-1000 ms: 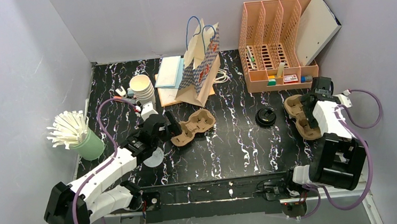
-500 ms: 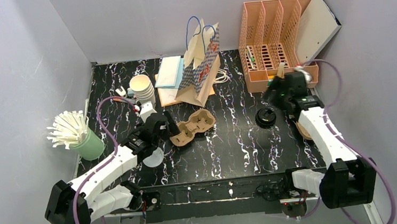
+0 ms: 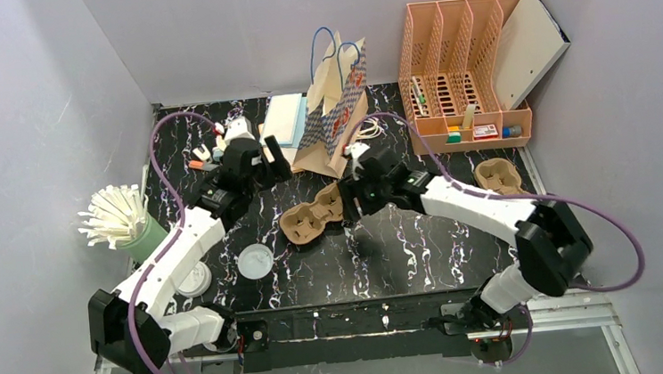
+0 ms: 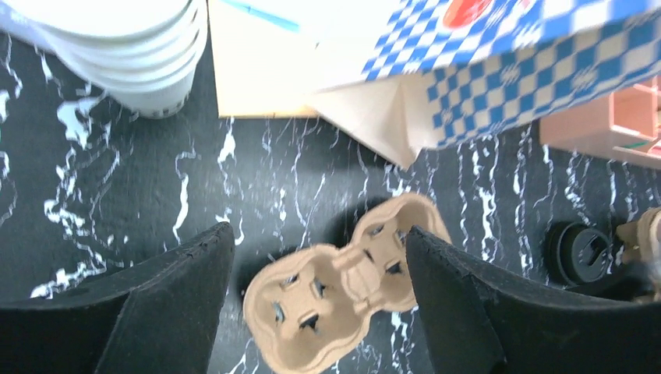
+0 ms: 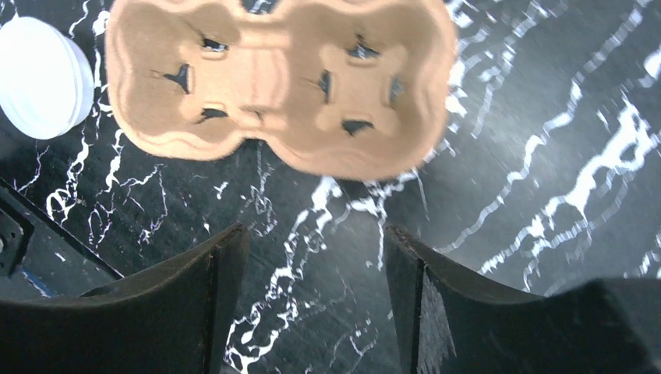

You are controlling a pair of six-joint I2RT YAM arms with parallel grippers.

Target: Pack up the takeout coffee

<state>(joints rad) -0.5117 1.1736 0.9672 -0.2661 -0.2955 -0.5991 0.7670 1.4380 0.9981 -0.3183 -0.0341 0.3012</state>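
Observation:
The takeout coffee is out of view in every frame. A brown two-cup pulp carrier (image 3: 310,215) lies empty at mid-table, and both wrist views show it from above (image 4: 343,288) (image 5: 281,86). My left gripper (image 3: 264,165) (image 4: 318,232) hovers open behind and left of the carrier, with nothing between its fingers. My right gripper (image 3: 353,205) (image 5: 313,231) is open and empty just off the carrier's right end. A blue-checked paper bag (image 3: 336,115) (image 4: 499,70) stands open behind the carrier.
Stacked cream cups (image 4: 117,47) stand at the back left. A white lid (image 3: 254,262) (image 5: 39,74) lies near the front, a black lid (image 4: 577,253) right of the carrier. A second carrier (image 3: 499,176), an orange organizer (image 3: 462,69) and a straw holder (image 3: 145,242) are also present.
My right arm has swung from the far right to the carrier's right end. My left gripper has drawn back from the carrier toward the rear left. Both jaws have narrowed a little.

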